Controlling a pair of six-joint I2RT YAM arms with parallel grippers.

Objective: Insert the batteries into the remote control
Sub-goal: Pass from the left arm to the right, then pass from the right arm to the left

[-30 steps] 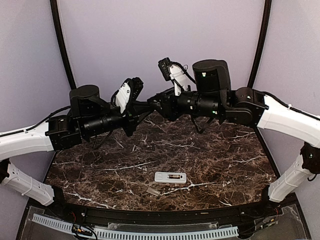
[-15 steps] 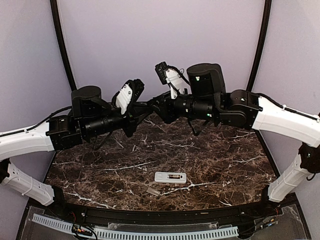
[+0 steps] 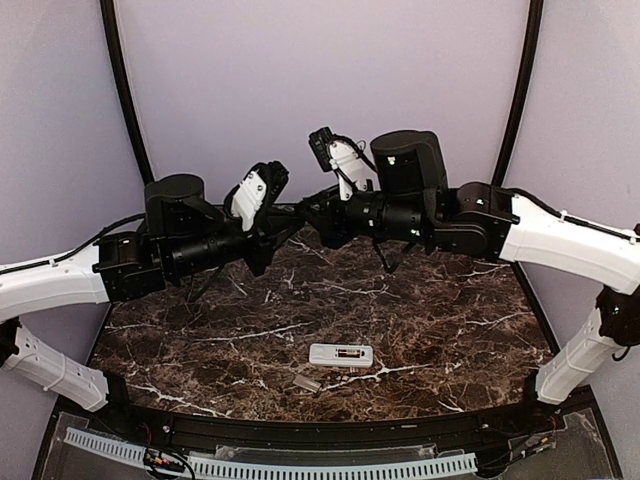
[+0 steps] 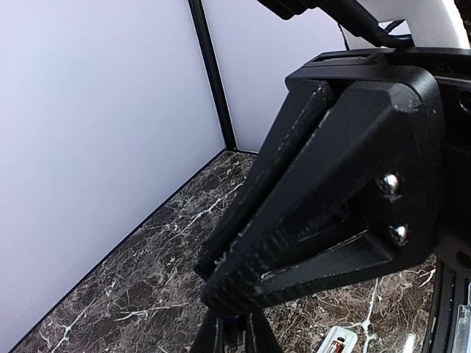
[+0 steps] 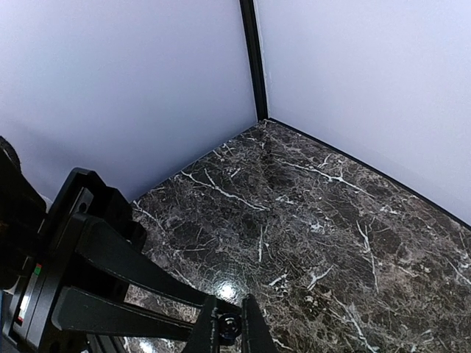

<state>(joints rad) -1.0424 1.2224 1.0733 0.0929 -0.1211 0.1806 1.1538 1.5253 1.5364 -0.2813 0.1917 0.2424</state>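
Both arms are raised above the dark marbled table (image 3: 450,300) and reach towards each other, so that the left gripper (image 3: 296,212) and the right gripper (image 3: 314,208) meet tip to tip just above the centre of the top view, well clear of the table.

In the left wrist view the right gripper fills the right part of the frame. Its two fingers lie against each other along their length, so it is drawn together. The left gripper is together too. In the right wrist view its fingers converge to a point at the lower left, right against the right gripper's tips.

Between those tips, at the bottom edge of the right wrist view, sits a small dark round shape, which may be the end of a battery (image 5: 229,329). It is too small and too shadowed to be sure.

The remote control (image 3: 341,355) lies flat on the table in the lower centre of the top view, with a small recess showing in its upward face. A small pale flat piece (image 3: 306,383) lies near it, below and to its left, and the two do not touch.
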